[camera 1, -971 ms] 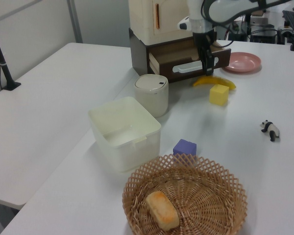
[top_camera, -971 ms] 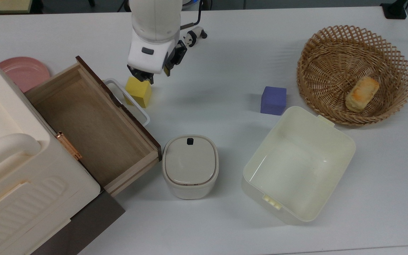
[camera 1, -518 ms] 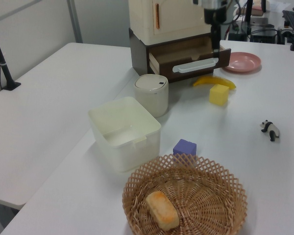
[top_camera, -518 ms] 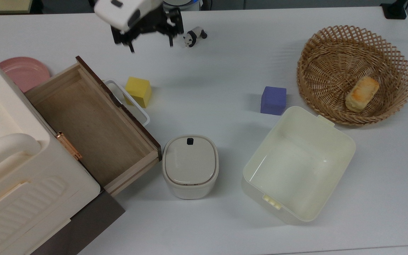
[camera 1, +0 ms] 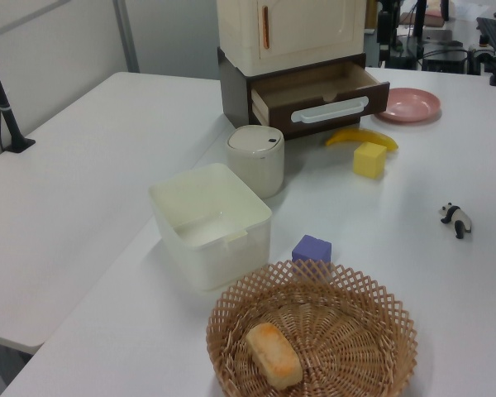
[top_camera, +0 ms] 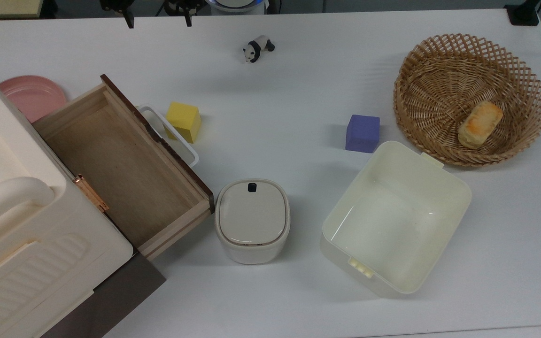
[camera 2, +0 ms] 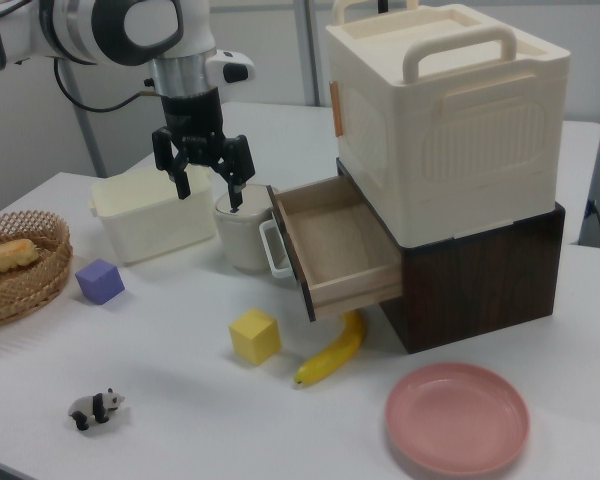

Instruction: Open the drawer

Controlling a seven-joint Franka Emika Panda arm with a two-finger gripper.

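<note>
Top view, left to right: a cream plastic case (top_camera: pixel 21 225) with a rose-gold latch (top_camera: pixel 91 192) fills the lower left of the frame, and a pink plate (top_camera: pixel 31 96) lies at the upper left edge. The drawer (top_camera: pixel 125 164) stands pulled out from beneath the case, its plywood floor bare and its white loop handle (top_camera: pixel 172 136) facing frame centre. A yellow cube (top_camera: pixel 183 121) sits just beside the handle. A lidded cream container (top_camera: pixel 252 220) stands near the drawer's lower corner. A panda figurine (top_camera: pixel 257 48) stands at upper centre and a purple cube (top_camera: pixel 362 133) right of centre, beside the cream bin (top_camera: pixel 395 218). A wicker basket (top_camera: pixel 444 56) at upper right holds a piece of bread (top_camera: pixel 480 123).

Right view: the gripper (camera 2: pixel 202 180) hangs in the upper left of the frame, well above the table, fingers spread wide and holding nothing. The drawer (camera 2: pixel 335 245) projects at frame centre from a dark wooden base (camera 2: pixel 480 270); a banana (camera 2: pixel 332 352) lies under its front corner.

Left view: the drawer (camera 1: pixel 318 95) appears at upper centre, open.
</note>
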